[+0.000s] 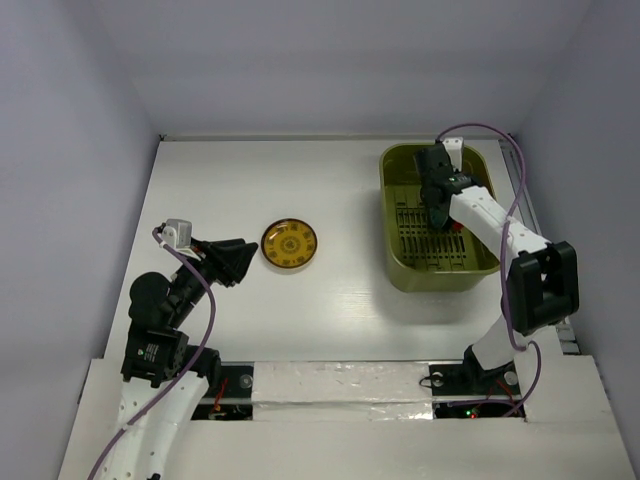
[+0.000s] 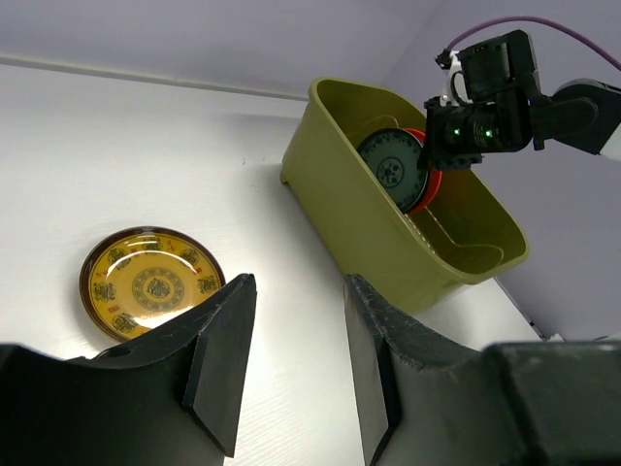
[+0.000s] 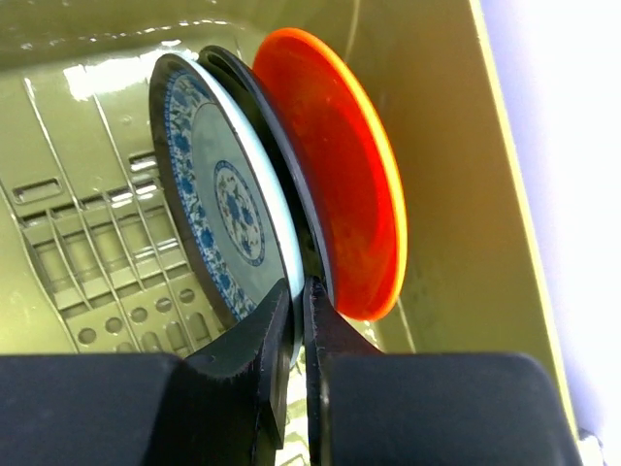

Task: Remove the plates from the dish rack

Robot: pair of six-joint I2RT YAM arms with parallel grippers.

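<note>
At the right of the table [image 1: 300, 180]: the rack [image 1: 388, 220], with 3 plates standing on edge inside. Nearer the camera in the right wrist view, the teal plate [image 3: 228, 209]; just behind it, a dark plate, very close, perhaps touching at the bottom; then the orange plate.

Pinched on the lower rim of the teal plate: the right gripper [image 3: 300, 291], jaws closed almost fully. 1 finger on the patterned face, the other down in the narrow gap before the dark plate.

On the table, well left of the rack: the amber plate [image 1: 290, 244], lying flat, face up. Just beside it, on the near left: the left gripper [image 2: 296, 291], wide open, holding nothing, above the table. No 5th plate to see in any view.

Judged as the step in hand: lifting the teal plate out. So far 1 plate unloaded, 3 in view to go.

Possible troubles from here:
- Slipping of the teal plate, because of a grip on a thin, shiny rim only. Then tilting in the jaws, or falling back into the rack.
- Dragging the dark plate along with the inner finger, since so little room there. Could tip over against the orange one.
- Knocking the rack rim on the way up, if lifted at a slant.

Better slow and straight up first, then across to the left.
</note>
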